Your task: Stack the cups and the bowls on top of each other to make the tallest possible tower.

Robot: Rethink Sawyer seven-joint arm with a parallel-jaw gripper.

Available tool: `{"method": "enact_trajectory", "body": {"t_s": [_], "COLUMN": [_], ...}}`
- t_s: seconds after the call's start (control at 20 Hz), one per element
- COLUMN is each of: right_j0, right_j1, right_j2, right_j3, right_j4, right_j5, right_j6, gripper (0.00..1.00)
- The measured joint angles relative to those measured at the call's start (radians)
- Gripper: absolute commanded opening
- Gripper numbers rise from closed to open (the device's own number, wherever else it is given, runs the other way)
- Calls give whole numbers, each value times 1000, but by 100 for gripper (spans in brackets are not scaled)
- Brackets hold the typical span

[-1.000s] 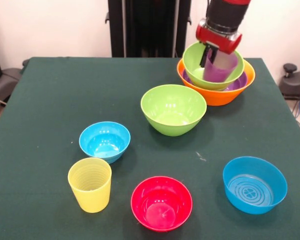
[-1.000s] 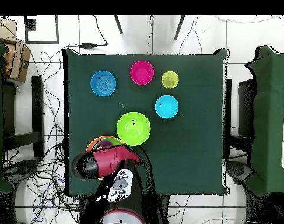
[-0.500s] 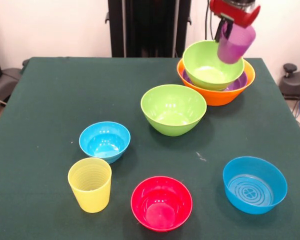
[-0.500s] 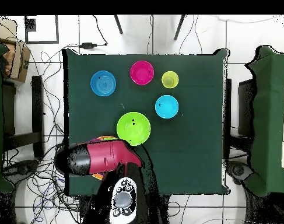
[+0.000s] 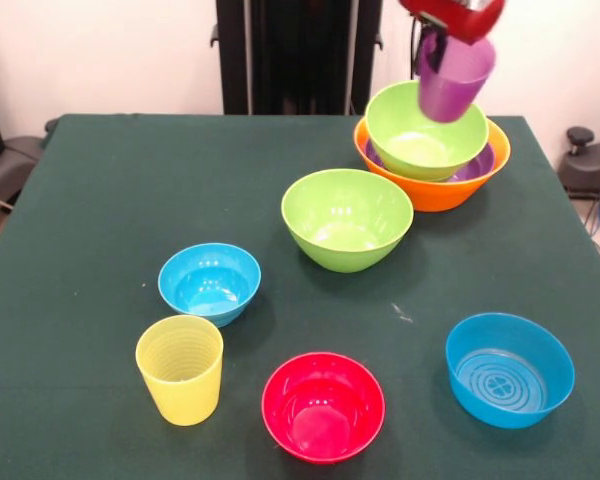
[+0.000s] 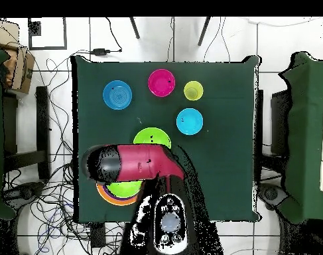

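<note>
The purple cup (image 5: 454, 80) hangs in the air, a little tilted, with its mouth upward, pinched at its rim by the tool (image 5: 442, 40), which comes down from the top edge of the front view. The cup is above the tower (image 5: 432, 160) and does not touch it. The tower stands near the far right corner of the bench (image 5: 100, 200): a large orange bowl (image 5: 435, 190) is the base, a shallow purple bowl (image 5: 475, 165) lies in it, and a lime green bowl (image 5: 420, 135) sits on top. Just beside the tower, toward the middle of the bench, stands a second lime green bowl (image 5: 347, 218), alone. Nearer to the camera there is a small blue bowl (image 5: 209, 282), and close in front of it the pale yellow ribbed cup (image 5: 180, 369), upright. To the right of the yellow cup stands the pink-red bowl (image 5: 323, 405), and further right a bigger blue bowl (image 5: 509, 369). In the overhead view the red arm (image 6: 134, 163) covers a part of the tower and of the lone green bowl, so the cup is hidden there.
</note>
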State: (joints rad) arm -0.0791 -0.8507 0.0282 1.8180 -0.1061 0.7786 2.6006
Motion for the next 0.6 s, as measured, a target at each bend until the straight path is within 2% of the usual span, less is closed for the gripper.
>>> {"method": "enact_trajectory", "body": {"t_s": [0.2,0.25,0.35,0.4,0.55,0.6], "right_j0": [-95,-141,-177,-230,-288,-339], "right_j1": [25,43,59,83,111,136], "right_j2": [14,20,26,35,47,60], "right_j3": [-68,-105,-134,-176,-222,-262], "right_j4": [-2,-11,-20,-39,-63,-88], "right_j5": [30,40,46,51,56,62], "right_j6": [-3,-9,-13,-25,-50,-84], "gripper": [0,0,0,0,0,0]}}
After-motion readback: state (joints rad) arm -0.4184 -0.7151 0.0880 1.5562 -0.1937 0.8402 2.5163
